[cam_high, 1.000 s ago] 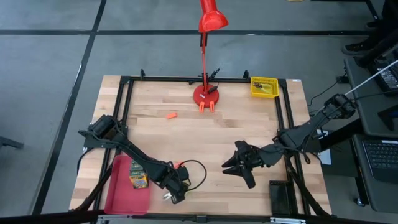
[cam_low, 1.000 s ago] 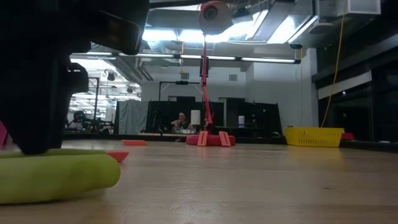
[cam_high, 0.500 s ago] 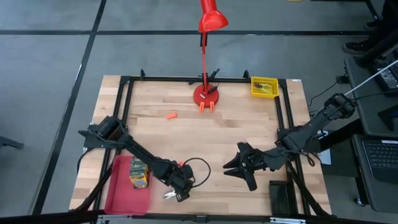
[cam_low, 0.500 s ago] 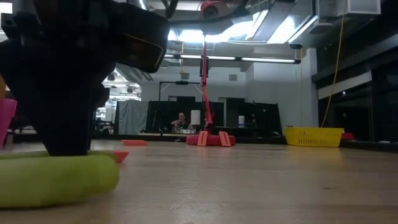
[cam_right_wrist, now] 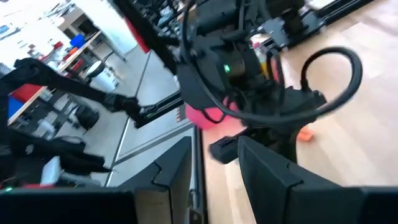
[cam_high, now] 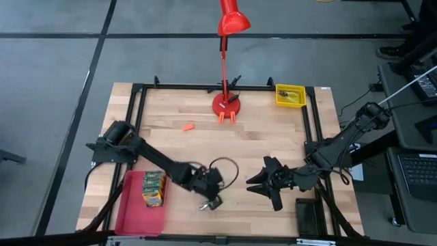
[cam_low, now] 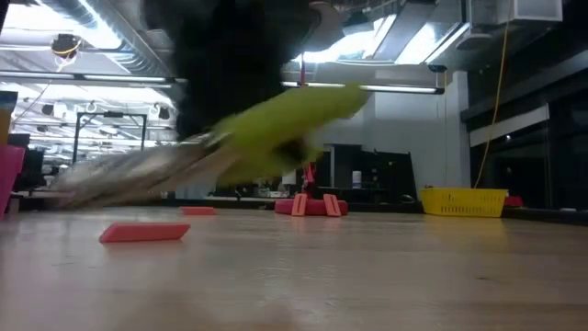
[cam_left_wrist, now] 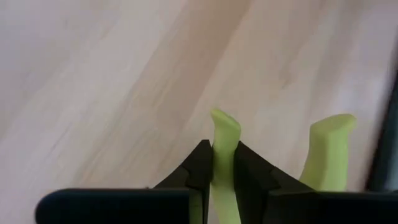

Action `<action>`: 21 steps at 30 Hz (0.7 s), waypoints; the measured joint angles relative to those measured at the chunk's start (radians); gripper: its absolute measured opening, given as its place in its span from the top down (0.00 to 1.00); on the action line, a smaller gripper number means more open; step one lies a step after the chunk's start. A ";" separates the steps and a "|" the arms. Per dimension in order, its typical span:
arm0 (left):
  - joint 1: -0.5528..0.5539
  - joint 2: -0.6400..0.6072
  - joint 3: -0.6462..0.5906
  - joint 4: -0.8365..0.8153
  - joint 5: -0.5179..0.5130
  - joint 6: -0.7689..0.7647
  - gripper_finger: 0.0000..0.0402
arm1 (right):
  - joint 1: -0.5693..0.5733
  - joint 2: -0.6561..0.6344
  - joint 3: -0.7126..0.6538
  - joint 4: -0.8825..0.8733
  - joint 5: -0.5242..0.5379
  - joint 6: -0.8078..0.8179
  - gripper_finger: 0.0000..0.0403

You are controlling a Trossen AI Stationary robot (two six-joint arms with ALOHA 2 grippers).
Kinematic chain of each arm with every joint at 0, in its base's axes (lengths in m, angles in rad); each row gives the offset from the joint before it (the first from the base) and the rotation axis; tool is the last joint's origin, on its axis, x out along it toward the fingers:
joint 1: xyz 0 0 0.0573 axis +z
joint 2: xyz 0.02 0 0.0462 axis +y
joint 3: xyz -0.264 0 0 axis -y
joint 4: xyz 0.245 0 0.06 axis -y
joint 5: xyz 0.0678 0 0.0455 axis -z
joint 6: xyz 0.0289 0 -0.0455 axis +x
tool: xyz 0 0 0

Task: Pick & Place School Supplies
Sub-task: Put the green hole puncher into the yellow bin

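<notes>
Counts, placed relative to the red lamp [cam_high: 224, 102]:
- Several crayon boxes [cam_high: 152, 188] seen, on the red tray [cam_high: 132, 213], well off the lamp.
- 1 green-handled tool [cam_low: 266, 138], two handles shown in the left wrist view.
- Orange pieces: 2 at the lamp base [cam_high: 227, 117], 1 [cam_high: 186, 126] near the lamp.
- 1 yellow basket [cam_high: 289, 95] beside the lamp.
- 2 arms.

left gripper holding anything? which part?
Yes. The left gripper is shut on one yellow-green handle of the tool, lifted off the table. The right gripper holds nothing.
</notes>
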 joint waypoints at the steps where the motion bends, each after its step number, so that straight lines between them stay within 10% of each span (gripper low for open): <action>1: 0.018 -0.010 0.000 0.034 -0.001 0.021 0.91 | -0.001 -0.003 0.000 -0.002 0.016 -0.001 0.66; 6: 0.149 -0.076 0.000 0.257 0.091 0.131 0.91 | -0.001 -0.028 0.000 -0.001 0.052 -0.034 0.66; 21: 0.509 -0.146 0.003 0.391 1.199 0.193 0.91 | -0.004 -0.066 0.038 -0.110 0.022 -0.464 0.66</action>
